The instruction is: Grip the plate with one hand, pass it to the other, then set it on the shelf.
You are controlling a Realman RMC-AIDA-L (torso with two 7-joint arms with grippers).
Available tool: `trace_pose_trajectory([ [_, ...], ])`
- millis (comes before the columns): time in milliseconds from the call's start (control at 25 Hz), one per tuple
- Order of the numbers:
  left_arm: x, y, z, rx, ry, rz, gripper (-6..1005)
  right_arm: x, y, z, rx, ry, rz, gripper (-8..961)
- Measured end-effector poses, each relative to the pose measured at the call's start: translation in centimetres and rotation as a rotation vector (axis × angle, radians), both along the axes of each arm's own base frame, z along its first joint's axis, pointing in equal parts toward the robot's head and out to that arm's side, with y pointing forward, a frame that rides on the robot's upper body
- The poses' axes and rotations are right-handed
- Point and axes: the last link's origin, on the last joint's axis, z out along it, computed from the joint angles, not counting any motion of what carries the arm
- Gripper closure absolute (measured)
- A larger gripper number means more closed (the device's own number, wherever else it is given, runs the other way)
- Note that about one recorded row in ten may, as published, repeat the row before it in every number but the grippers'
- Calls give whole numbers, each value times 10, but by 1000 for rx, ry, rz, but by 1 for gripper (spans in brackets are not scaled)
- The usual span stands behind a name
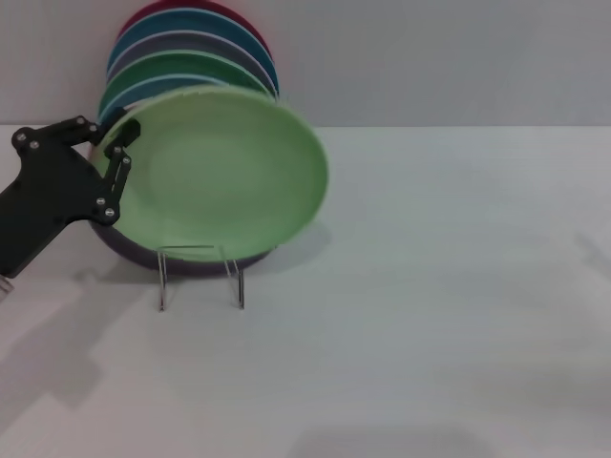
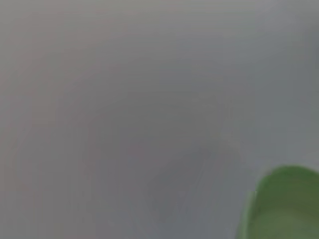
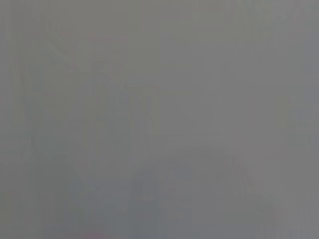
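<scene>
The plate [image 1: 224,172], light pastel green, hangs tilted in front of the wire shelf [image 1: 200,277] at the back left of the table. My left gripper [image 1: 116,162], small and black on a thin black arm, is shut on the plate's left rim, one finger behind it and one in front. A part of the plate [image 2: 284,206] shows at the corner of the left wrist view. My right gripper and its arm are out of view, and the right wrist view holds only plain grey.
Several plates stand in the shelf behind the held one: a red one [image 1: 239,19], a blue one [image 1: 263,62], a lilac one [image 1: 181,48] and a darker green one [image 1: 181,72]. A dark purple rim [image 1: 191,260] shows below. The white table [image 1: 430,315] spreads to the right and front.
</scene>
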Motion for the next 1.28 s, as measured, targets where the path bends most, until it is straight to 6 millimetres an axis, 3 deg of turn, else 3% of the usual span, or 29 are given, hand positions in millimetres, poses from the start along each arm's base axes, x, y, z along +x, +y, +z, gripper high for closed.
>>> trace_pose_trajectory([
  [120, -2, -2, -1, 2, -16, 13, 893, 0, 1, 0, 1, 0, 2, 138],
  [400, -1, -6, 2, 15, -47, -3, 719, -1, 1, 1, 4, 2, 3, 139],
  [640, -1, -20, 34, 184, -240, -36, 541, 0, 0, 1, 12, 2, 1, 139],
  [880, -38, -26, 61, 411, -462, 172, 351, 10, -8, -3, 175, -49, 5, 139],
  [1000, -60, -25, 58, 433, -496, 324, 264, 22, -14, -10, 332, -82, -34, 138],
  [1160, -79, -26, 48, 416, -505, 458, 264, 40, -17, -29, 543, -178, -157, 138],
  [1280, -90, -31, 39, 394, -509, 538, 264, 46, -16, -35, 558, -178, -211, 138],
])
